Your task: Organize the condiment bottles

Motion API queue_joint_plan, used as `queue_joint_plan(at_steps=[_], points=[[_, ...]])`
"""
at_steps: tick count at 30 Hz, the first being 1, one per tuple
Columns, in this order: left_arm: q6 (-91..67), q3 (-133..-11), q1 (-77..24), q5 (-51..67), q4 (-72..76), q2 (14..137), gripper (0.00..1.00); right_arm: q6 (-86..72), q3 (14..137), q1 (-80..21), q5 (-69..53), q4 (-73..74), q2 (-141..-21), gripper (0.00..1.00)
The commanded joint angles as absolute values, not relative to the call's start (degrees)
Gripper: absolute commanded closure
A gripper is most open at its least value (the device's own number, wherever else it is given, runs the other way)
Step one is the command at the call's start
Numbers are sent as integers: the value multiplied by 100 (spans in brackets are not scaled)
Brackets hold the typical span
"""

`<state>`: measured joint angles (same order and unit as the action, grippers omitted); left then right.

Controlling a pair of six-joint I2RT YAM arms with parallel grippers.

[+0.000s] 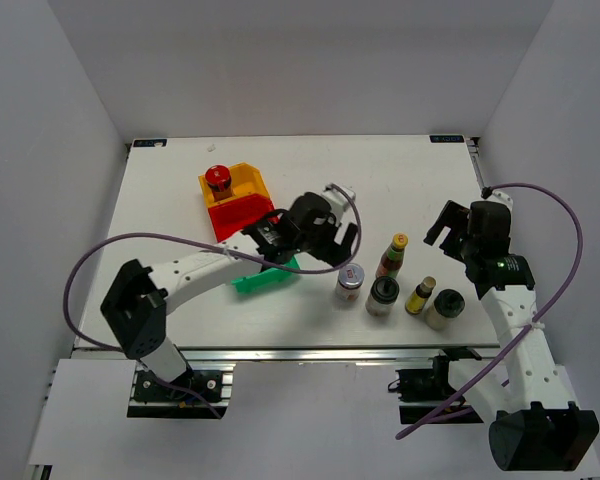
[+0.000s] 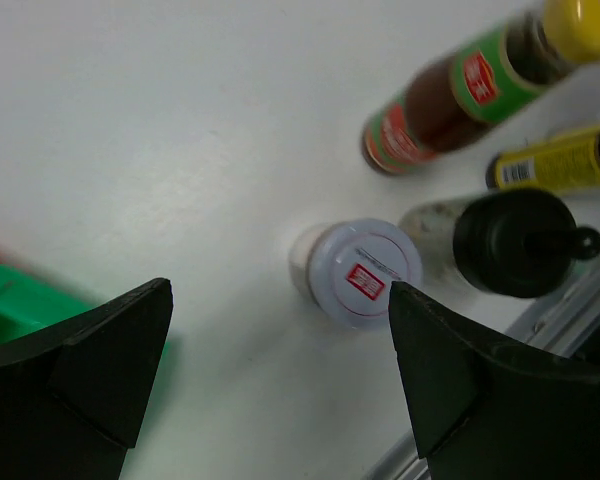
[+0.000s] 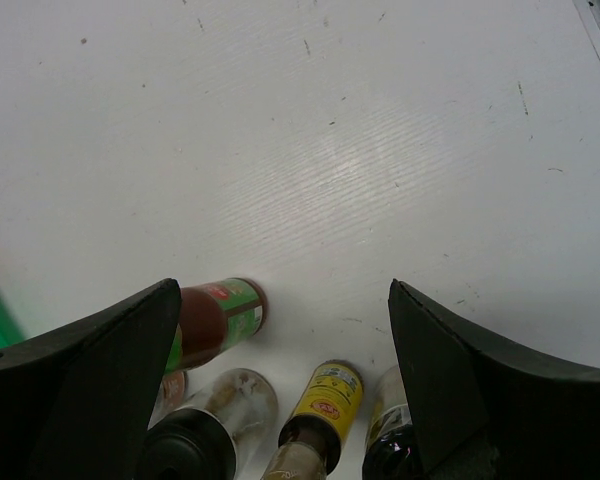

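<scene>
White walls boxed in a white desk [image 1: 400, 170], where most of the condiments stood in a loose cluster near the front edge. A small silver-capped jar [image 1: 350, 283] stood upright at the cluster's left end, with a black-lidded jar [image 1: 382, 296] just beside it on the right. Behind those two rose a slim yellow-capped bottle with a red and green label [image 1: 393, 255]. Further right stood a slim yellow-labelled bottle [image 1: 420, 295] and, next to it, a second black-lidded jar [image 1: 445, 308]; whether those two touched could not be told from above.

Well apart, at the far left, a red-capped jar [image 1: 217, 178] sat inside a yellow plastic bin [image 1: 245, 186]. A red plastic bin [image 1: 242, 215] lay against that bin's near side, and a green plastic bin [image 1: 260, 282] lay nearer the arms.

The left pincer [image 1: 335, 250] hovered above the desk just behind the silver-capped jar, its jaws spread wide and holding nothing. In its wrist view the jar's white cap lay ahead of the gap between the two dark fingers [image 2: 110, 370], touching neither.

The right pincer [image 1: 448, 225] hung behind the cluster's right end, jaws likewise wide apart and empty. Its wrist view showed the bottles along the lower edge of the frame.
</scene>
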<state>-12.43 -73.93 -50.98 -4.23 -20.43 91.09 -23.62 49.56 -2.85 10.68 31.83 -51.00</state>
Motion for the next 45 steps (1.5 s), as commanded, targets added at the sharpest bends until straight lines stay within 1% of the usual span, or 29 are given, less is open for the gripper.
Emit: queue_joint_plan(at_steps=[1,4,8,13,21,22,26,27,29,30,32,36,37,39,41,42,43,44,45], points=[[-1055,-7383,-5361,-10,-1899,9193,2,-2399,5071,-264,1020,3164,-5045,11],[-1090,-7418,-5502,-9,-1881,9386,2,-2399,5027,-264,1011,3147,-5089,11],[-1020,-7313,-5625,693,-1635,9501,2,-2382,5036,-264,1019,3138,-5168,11],[-1072,-7532,-5704,124,-1872,9869,2,-2382,5001,-264,1028,3129,-5159,11],[-1055,-7892,-5932,88,-2171,10432,2,-2408,4948,-264,1081,3111,-5115,11],[-1063,-7901,-5941,-130,-2188,10467,2,-2417,4948,-264,1081,3103,-5115,11],[-1160,-7928,-5941,-369,-2223,10547,2,-2417,4931,-264,1072,3103,-5107,11],[-1204,-7945,-5950,-430,-2232,10573,3,-2417,4922,-264,1072,3103,-5115,11],[-1248,-7998,-5950,-614,-2250,10608,9,-2417,4904,-264,1072,3103,-5089,11],[-1265,-7998,-5950,-650,-2241,10600,14,-2417,4904,-264,1072,3094,-5080,11],[-1266,-7998,-5950,-712,-2180,10591,20,-2417,4896,-264,1072,3085,-5071,11],[-1230,-8059,-5950,-721,-2179,10652,40,-2408,4895,-264,1090,3094,-5071,11],[-1222,-8094,-5950,-729,-2206,10661,50,-2408,4887,-264,1099,3085,-5071,11],[-1213,-8156,-5950,-791,-2267,10644,59,-2408,4904,-264,1099,3085,-5063,11],[-1195,-8182,-5941,-948,-2250,10539,62,-2400,4904,-264,1107,3094,-5045,11],[-1195,-8235,-5941,-1289,-2267,10503,64,-2399,4896,-264,1116,3094,-5036,11],[-1187,-8322,-5941,-1544,-2424,10459,69,-2399,4887,-264,1125,3085,-5027,11],[-1213,-8454,-5941,-1851,-2548,10468,71,-2408,4887,-264,1125,3076,-5019,11],[-1230,-8812,-5933,-2411,-2705,10485,72,-2408,4878,-264,1125,3067,-5010,11]])
